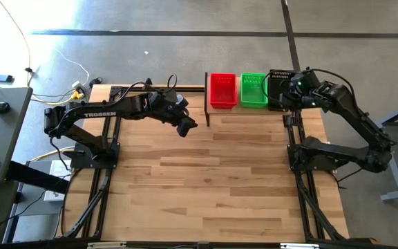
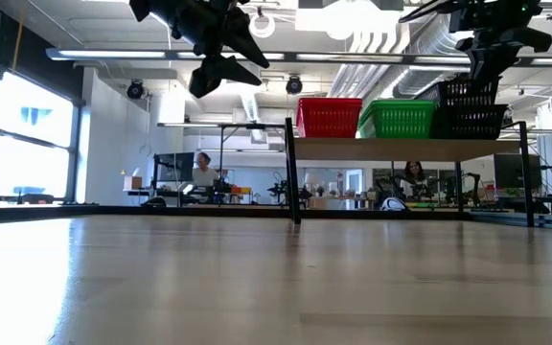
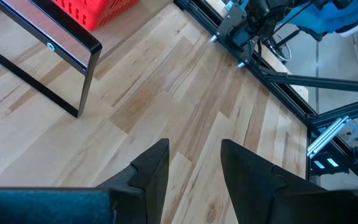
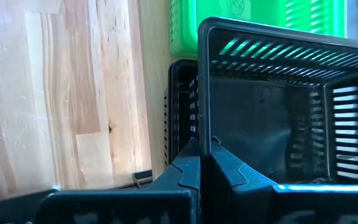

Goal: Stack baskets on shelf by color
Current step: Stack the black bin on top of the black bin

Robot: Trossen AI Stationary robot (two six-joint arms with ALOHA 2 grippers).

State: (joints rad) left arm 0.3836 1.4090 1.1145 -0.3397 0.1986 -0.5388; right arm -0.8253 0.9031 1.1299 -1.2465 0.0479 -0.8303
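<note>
The right pincer, closed on the wall of a black basket, holds it tilted just above the black stack on the shelf, beside the green baskets; next it must level, lower and release, while the left pincer waits open over the counter.

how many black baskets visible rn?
2: one held basket tilted in the right claw, another black basket under it on the shelf. More could be nested unseen.
</note>
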